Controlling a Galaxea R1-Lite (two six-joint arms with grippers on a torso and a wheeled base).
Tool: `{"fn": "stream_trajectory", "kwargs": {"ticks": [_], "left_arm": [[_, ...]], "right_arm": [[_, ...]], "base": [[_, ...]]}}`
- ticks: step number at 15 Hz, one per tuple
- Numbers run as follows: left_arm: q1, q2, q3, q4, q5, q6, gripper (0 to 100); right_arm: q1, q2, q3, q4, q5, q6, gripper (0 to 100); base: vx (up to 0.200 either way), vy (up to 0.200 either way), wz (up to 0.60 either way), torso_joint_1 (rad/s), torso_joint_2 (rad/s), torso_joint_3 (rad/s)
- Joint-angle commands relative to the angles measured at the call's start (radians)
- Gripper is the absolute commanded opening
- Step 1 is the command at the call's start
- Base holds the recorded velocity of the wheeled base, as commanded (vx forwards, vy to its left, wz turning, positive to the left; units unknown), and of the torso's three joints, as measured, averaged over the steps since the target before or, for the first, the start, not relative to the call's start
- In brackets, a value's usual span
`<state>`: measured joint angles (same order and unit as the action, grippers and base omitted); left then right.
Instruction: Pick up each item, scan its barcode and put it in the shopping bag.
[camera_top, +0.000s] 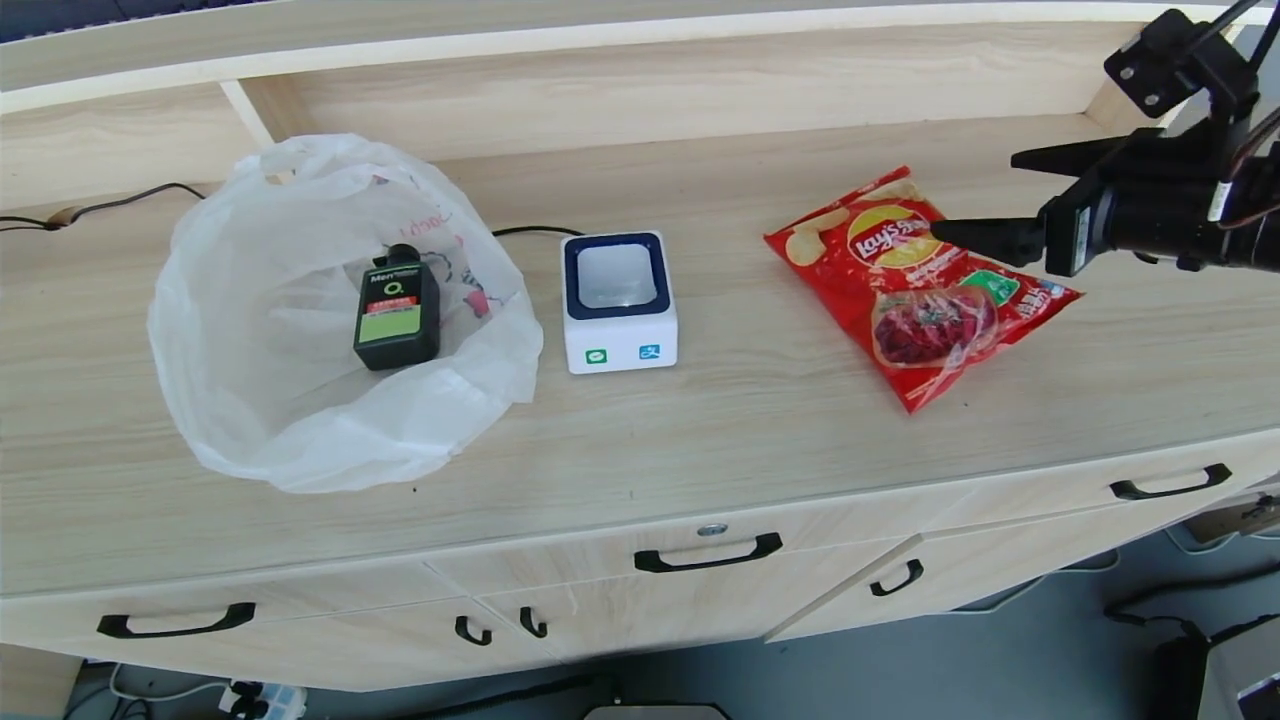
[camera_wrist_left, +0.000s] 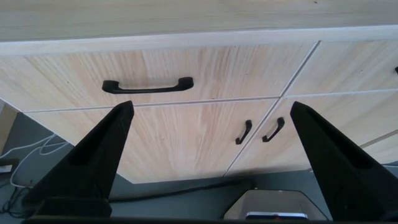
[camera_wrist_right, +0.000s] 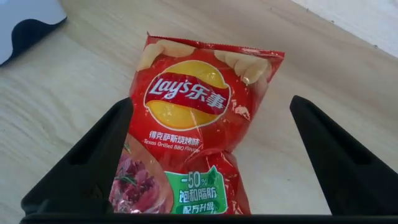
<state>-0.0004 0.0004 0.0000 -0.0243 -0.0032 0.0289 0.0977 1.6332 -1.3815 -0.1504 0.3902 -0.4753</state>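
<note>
A red chip bag lies flat on the wooden counter, right of the white barcode scanner. My right gripper hovers open above the bag's far right side; in the right wrist view the chip bag lies between and below the spread fingers. A white shopping bag sits open at the left with a dark green-labelled bottle inside. My left gripper is open in front of the counter, facing the drawer fronts.
The counter has bare wood in front of the scanner and bags. A raised wooden back ledge runs along the far side. A black cable trails behind the shopping bag. Drawers with black handles line the front.
</note>
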Motion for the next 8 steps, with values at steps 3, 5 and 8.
{"fn": "stream_trajectory", "kwargs": {"ticks": [3,5,8], "left_arm": [[0.0,0.0,0.0,0.0,0.0,-0.001,100],[0.0,0.0,0.0,0.0,0.0,-0.001,100],[0.0,0.0,0.0,0.0,0.0,-0.001,100]], "right_arm": [[0.045,0.102,-0.034,0.006,-0.06,0.003,100],[0.085,0.105,-0.048,0.009,-0.191,0.03,100],[0.122,0.108,-0.042,0.009,-0.238,0.064,100]], "base": [[0.0,0.0,0.0,0.0,0.0,0.0],[0.0,0.0,0.0,0.0,0.0,0.0],[0.0,0.0,0.0,0.0,0.0,0.0]]}}
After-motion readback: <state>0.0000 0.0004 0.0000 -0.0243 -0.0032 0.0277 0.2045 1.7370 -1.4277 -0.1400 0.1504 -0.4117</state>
